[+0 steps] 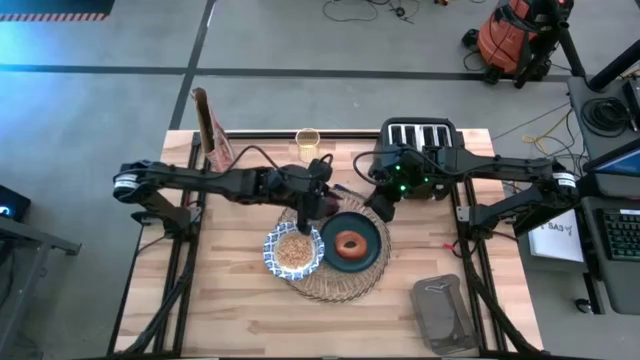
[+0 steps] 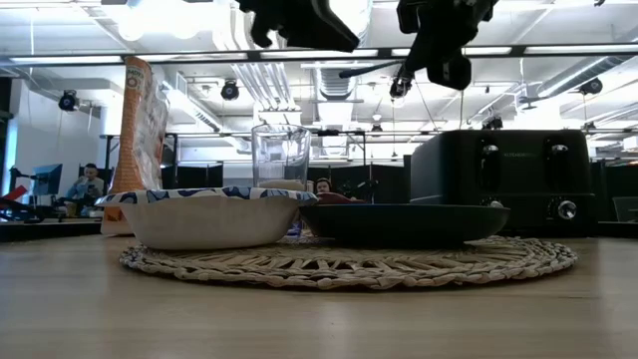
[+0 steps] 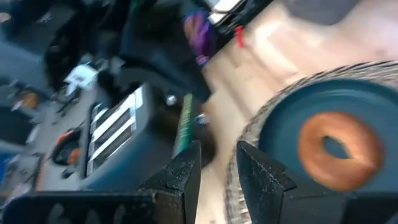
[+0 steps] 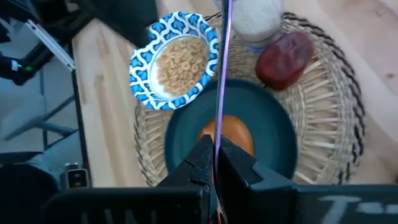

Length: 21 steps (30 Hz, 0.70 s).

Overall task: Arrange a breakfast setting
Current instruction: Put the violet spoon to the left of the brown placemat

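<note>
1. Bagel (image 1: 350, 244): round, browned, sits mid teal plate (image 1: 372, 232) on woven placemat (image 1: 340, 288), worktop (image 1: 250, 320) centre.
2. Bowl (image 1: 293, 252) w/ cereal touches plate's left rim; red fruit (image 4: 285, 59) at mat's far edge.
3. Right pincer (image 4: 215, 163) above plate, clamped on spoon (image 4: 220, 81).
4. Left pincer (image 3: 214, 168) above mat's far edge, fingers apart, nothing held.
5. Toaster (image 1: 420, 140) close behind; worktop near edge bare but for a flat grey object at right.

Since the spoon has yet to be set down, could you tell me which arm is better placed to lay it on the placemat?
Right. The right gripper is shut on the purple-handled spoon, directly above the plate and placemat; the left gripper hovers open, holding nothing.
</note>
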Tool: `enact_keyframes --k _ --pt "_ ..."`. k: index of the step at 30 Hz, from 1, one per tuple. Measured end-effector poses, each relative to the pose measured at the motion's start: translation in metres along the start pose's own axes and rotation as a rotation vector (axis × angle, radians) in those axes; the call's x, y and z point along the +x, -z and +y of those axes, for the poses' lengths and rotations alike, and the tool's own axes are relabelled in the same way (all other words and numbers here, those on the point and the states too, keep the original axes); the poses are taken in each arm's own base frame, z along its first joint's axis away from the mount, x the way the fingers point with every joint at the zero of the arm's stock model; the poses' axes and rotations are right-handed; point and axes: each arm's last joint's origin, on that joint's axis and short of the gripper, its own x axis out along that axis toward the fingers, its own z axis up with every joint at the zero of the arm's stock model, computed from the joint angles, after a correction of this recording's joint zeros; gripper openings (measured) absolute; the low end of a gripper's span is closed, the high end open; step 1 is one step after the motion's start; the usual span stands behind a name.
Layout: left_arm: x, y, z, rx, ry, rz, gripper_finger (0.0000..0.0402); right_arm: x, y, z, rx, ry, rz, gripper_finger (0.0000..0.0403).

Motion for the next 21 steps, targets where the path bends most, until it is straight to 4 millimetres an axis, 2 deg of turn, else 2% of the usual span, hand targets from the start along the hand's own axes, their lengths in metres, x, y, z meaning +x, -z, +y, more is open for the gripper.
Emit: enact_keyframes --k 5,11,15,21 --pt "0.008 0.002 0.001 -0.001 -0.072 0.038 0.0103 0.000 0.000 0.001 0.036 -0.009 -0.001 0.0008" --pt "0.022 0.008 -0.006 0.005 -0.072 0.098 0.0160 0.000 -0.002 0.002 0.071 -0.033 -0.012 0.0008" --pt "0.027 0.007 -0.003 0.017 -0.141 0.163 0.0189 0.000 -0.004 0.002 0.095 -0.042 -0.031 0.0009" --pt "0.028 0.001 0.004 0.014 -0.180 0.167 0.0184 0.002 -0.005 0.002 0.132 -0.052 -0.024 0.0009"
